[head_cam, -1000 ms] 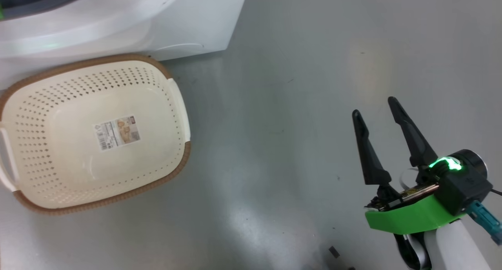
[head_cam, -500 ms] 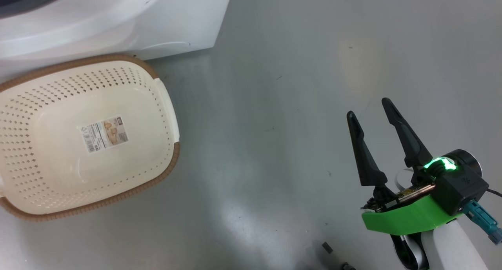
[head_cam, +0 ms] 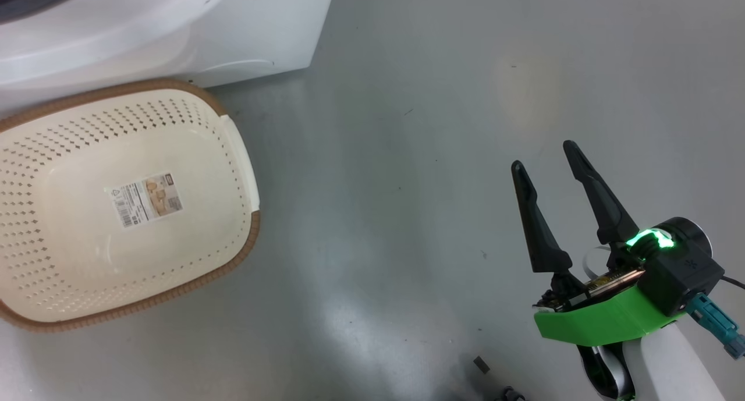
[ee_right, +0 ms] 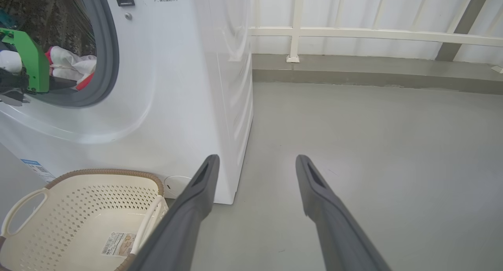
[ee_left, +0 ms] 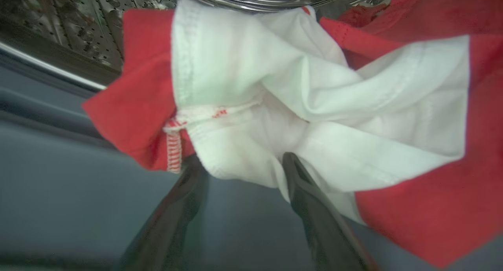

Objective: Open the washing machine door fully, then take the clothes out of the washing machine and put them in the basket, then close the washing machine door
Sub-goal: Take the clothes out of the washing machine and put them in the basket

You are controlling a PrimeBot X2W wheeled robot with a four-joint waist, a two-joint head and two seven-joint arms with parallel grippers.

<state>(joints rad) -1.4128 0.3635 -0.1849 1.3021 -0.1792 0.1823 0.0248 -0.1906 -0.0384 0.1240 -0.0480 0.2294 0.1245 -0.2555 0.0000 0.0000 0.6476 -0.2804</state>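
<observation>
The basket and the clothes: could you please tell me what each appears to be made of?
The basket looks like moulded plastic, cream with a slight sheen: smooth walls with regular holes; its brown rim has a woven-look texture, probably moulded too. The clothes look like soft matte fabric, red and white, judging by folds and stitched seams.

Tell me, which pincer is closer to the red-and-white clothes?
Left. The left pincer is right at the clothes inside the washing machine, open around the edge of a white fold. The right pincer hangs open over the floor, outside it.
</observation>
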